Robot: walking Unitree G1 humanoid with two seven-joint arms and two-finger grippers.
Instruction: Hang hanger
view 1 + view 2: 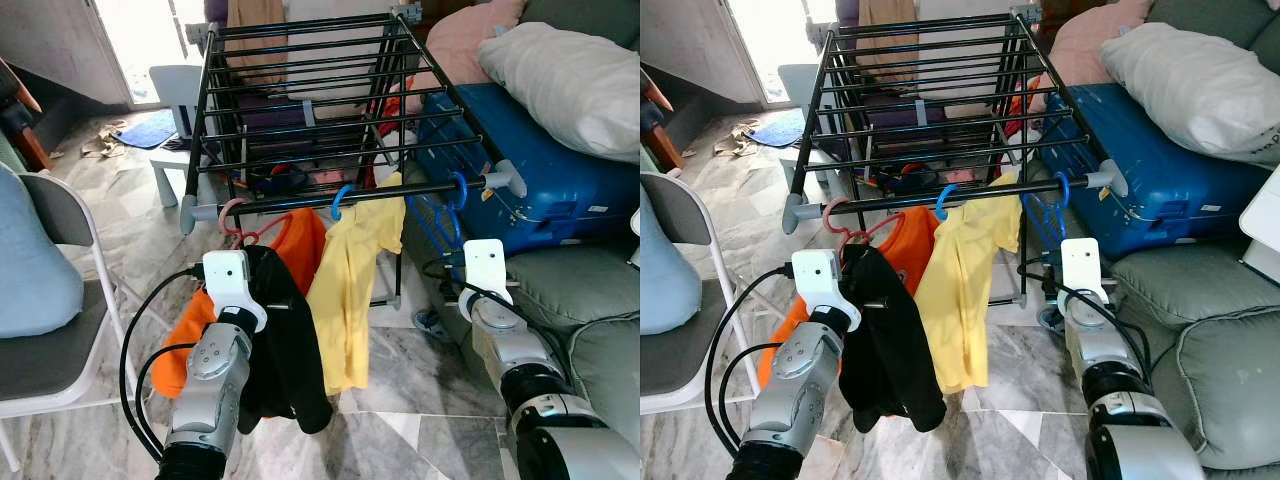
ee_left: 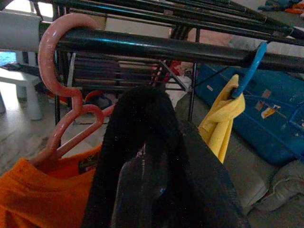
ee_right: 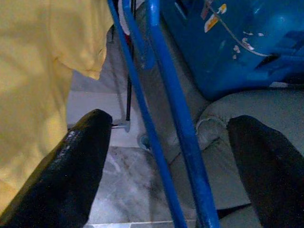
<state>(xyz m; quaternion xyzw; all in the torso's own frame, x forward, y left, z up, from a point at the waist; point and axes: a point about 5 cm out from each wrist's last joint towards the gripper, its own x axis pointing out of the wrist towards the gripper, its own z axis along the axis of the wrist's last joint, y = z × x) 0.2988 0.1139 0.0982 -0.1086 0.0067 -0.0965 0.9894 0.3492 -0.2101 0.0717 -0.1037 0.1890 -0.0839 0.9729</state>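
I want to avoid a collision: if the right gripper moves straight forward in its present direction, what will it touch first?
Most likely the empty blue hanger: it hangs between the right gripper's open fingers; depth is uncertain.

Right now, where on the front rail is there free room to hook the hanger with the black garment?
Free: the front rail between the pink hanger and the blue hanger holding the yellow shirt, right above the black garment. Another bare stretch runs toward the empty blue hanger. Below, clothes crowd together.

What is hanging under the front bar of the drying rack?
Under the front bar hang an orange shirt on a pink hanger, a yellow shirt on a blue hanger, and an empty blue hanger. The black garment at the left claw covers part of the orange shirt.
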